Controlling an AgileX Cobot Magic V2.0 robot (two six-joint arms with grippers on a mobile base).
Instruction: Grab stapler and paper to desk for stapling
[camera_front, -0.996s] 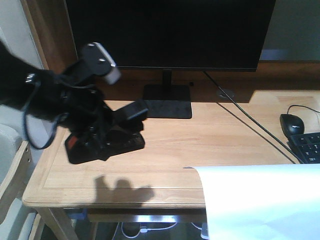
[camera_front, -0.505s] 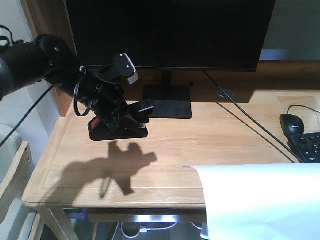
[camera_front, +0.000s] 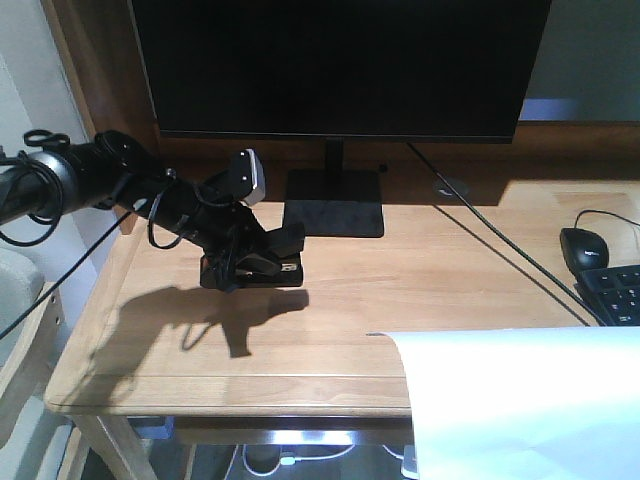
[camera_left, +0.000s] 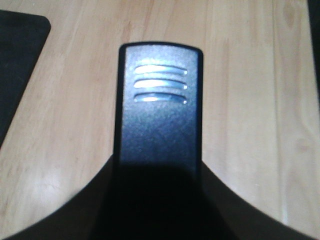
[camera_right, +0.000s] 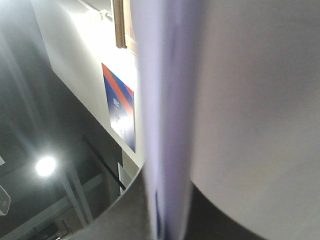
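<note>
Black against black, the left gripper (camera_front: 252, 262) reaches in from the left and lowers the small black stapler (camera_front: 270, 272) toward the light wooden desk (camera_front: 400, 285). The stapler is held between its fingers, just in front of the dark monitor's flat stand base (camera_front: 335, 205). The left wrist view shows the stapler's ribbed top (camera_left: 160, 125) running straight back into the gripper's dark body. Further right, the large white sheet of paper (camera_front: 520, 400) hangs over the desk's front right corner, well apart from the stapler. It fills the right wrist view edge-on (camera_right: 250, 100); the right gripper's grip cannot be made out. A black mouse (camera_front: 583, 245) and black keyboard (camera_front: 615, 292) lie at the far right.
</note>
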